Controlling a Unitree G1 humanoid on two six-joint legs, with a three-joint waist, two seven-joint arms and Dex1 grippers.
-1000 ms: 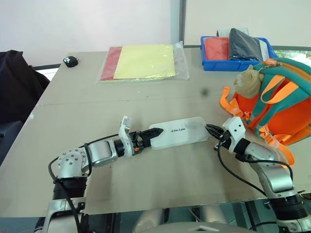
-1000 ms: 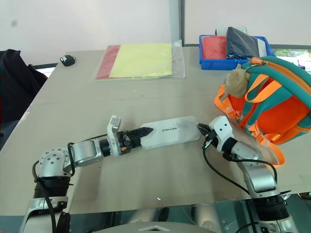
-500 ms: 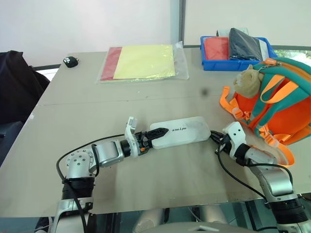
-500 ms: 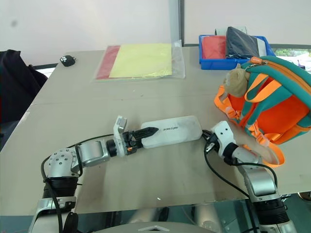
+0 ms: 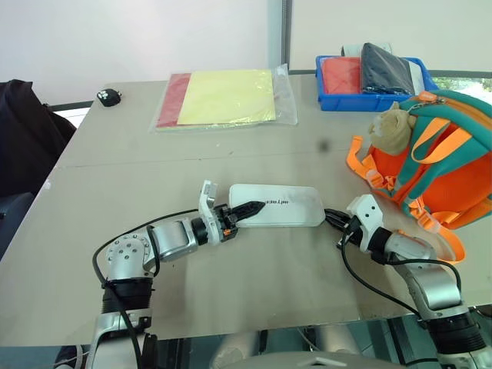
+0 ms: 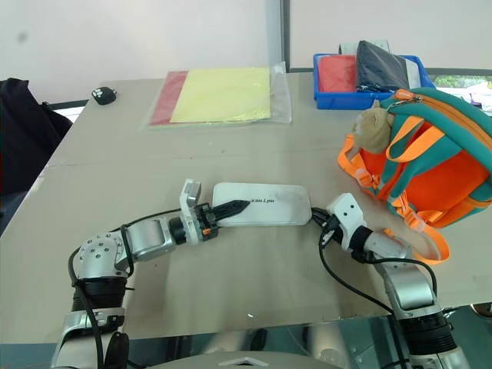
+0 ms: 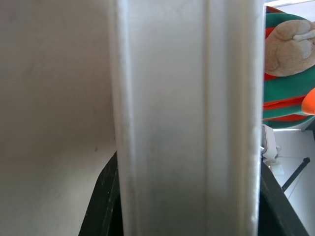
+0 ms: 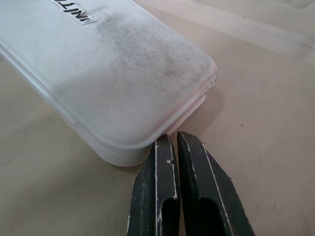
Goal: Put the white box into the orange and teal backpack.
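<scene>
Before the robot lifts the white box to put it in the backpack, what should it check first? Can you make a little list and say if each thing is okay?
1. Left gripper closed on the white box: ok, its fingers clamp the box's end, one finger lying on top.
2. Right gripper helping: ok, shut, its tips meet the box's other end.
3. Box lying flat on the table: not ok, its left end is held up.
4. Backpack opening ready: cannot tell, no open zip is visible.
5. Way to the backpack: not ok, the right arm lies between.
6. Plush toy charm out of the way: cannot tell.
</scene>
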